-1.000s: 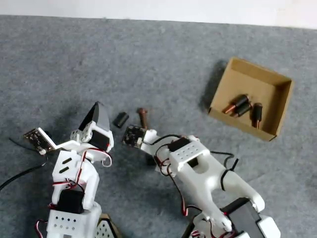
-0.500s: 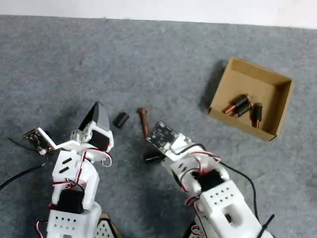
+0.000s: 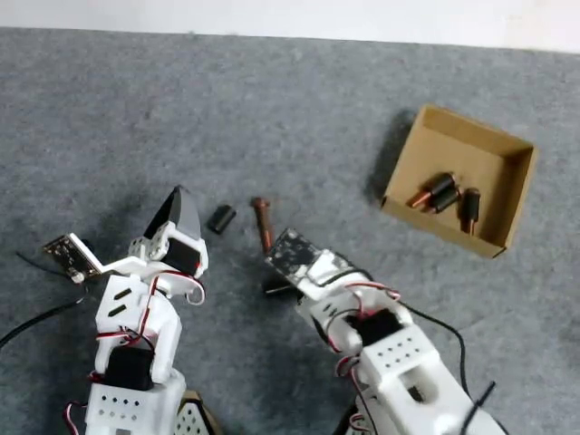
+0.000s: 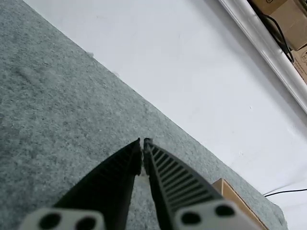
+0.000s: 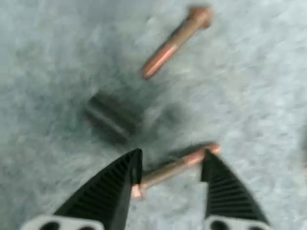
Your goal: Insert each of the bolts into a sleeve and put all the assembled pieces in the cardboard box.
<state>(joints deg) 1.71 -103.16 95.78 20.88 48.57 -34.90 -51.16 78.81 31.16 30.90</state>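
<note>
- High view: my left gripper [image 3: 178, 210] sits at lower left, jaws pressed together on nothing. Just right of it on the grey mat lie a sleeve [image 3: 220, 218] and, beside that, a bolt [image 3: 263, 224].
- The cardboard box [image 3: 471, 129] stands at upper right, well apart, with three assembled pieces [image 3: 441, 192] inside.
- The right arm [image 3: 390, 349] leans in from the lower centre, and its wrist covers the spot it is working. A dark shape [image 3: 276, 287] beside that wrist may be a finger or another sleeve. I cannot tell which.
- Left wrist view: the closed jaws point over the mat towards a pale wall, away from the parts. If the insertion needs a second hold on the sleeve, I judge this arm badly placed for it.
- Right wrist view: the right gripper [image 5: 172, 158] hangs with jaws spread, and the near bolt [image 5: 172, 167] lies on the mat between the fingertips. The sleeve and a far bolt [image 5: 175, 43] lie beyond them.
- The main risk, as I see it, is that the near bolt lies almost lengthwise across the gap. Closing now would squeeze it end to end, so it could pivot, kick out or roll away.
- A low or skewed descent might also nudge the sleeve, which being round could roll off.
- A weak pinch could drop the piece on the way to the box.
</note>
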